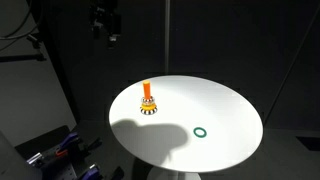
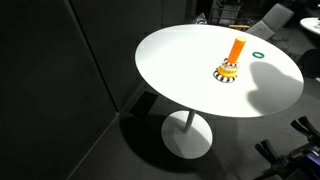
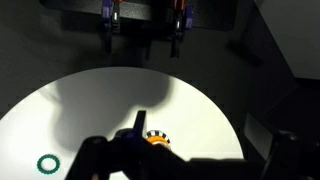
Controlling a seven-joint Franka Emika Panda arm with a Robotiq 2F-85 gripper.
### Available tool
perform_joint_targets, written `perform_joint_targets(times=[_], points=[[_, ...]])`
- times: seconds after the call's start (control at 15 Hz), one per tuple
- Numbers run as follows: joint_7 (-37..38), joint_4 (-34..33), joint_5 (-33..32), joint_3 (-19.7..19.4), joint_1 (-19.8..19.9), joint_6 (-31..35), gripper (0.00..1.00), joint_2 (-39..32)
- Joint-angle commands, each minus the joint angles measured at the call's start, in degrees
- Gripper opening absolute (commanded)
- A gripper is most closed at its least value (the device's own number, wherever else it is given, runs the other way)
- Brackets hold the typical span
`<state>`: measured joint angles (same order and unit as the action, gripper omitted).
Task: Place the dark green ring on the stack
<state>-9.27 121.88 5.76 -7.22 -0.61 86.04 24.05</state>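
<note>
- The gripper (image 3: 142,38) was pictured spread and empty, high above the white table (image 1: 228,105).
- The dark green ring (image 1: 200,131) was seen lying flat, well apart from the stack (image 1: 148,100).

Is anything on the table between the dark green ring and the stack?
Nothing visible. The dark green ring lies flat on the white table, apart from the stack, with only bare tabletop between them.
</note>
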Motion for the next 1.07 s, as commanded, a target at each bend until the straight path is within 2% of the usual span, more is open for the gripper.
perform_joint_targets(times=[0.0, 0.33, 1.0], points=[[-0.31, -0.13, 0.25, 0.77, 0.97, -0.12, 1.0, -0.09], [1.62, -0.81, -0.15, 1.01, 1.81, 3.18, 1.0, -3.25], [7.08, -4.66, -0.79, 0.18, 5.78, 20.5, 1.0, -17.48]])
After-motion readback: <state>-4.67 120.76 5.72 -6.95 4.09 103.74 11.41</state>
